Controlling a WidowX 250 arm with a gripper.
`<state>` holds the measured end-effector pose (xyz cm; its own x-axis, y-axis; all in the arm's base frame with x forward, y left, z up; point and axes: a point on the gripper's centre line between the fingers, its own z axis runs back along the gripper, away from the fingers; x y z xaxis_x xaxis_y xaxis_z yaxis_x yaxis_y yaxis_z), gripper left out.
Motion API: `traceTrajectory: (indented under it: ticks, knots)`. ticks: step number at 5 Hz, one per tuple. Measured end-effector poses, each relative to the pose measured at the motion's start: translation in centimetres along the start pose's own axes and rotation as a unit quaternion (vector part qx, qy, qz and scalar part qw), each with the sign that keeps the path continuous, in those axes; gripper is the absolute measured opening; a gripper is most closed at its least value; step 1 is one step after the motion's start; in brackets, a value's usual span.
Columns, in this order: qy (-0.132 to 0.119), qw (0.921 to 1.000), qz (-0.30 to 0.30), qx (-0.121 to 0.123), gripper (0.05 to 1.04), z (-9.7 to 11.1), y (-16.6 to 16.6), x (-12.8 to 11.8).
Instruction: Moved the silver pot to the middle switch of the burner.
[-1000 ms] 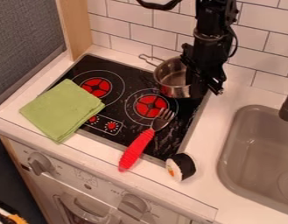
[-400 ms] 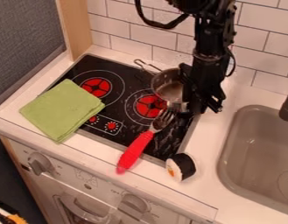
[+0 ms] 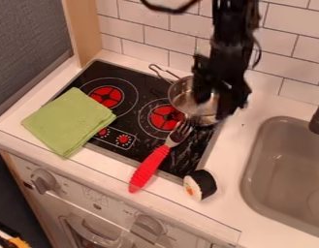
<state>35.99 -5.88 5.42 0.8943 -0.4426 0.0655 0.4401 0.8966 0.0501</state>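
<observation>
Pot (image 3: 180,100) nearer stove (image 3: 86,77) front vs. 1 sec ago — gripper (image 3: 218,104) at it, grip state: can't tell.

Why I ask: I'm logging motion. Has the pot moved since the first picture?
Yes, the pot shifted toward the front of the stove, alongside the right burner.

Gripper (image 3: 216,107) at silver pot (image 3: 180,100) w/ fork (image 3: 149,167) nr, blk stove (image 3: 145,86) below.

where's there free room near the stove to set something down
Bare: the white counter between stove and sink; a narrower front strip between towel and red fork. Crowded: around the right burner, with pot, fork tines and pincer close together.
</observation>
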Motion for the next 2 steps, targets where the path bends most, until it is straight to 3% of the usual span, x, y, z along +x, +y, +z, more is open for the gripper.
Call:
traceTrajectory:
  ticks: [1, 2]
  knots:
    - [-0.020, 0.9994, 0.027, 0.006, 1.015, 1.67, -0.24, -1.05]
    - [-0.022, 0.9982, 0.055, 0.012, 1.010, 2.13, -0.28, -1.93]
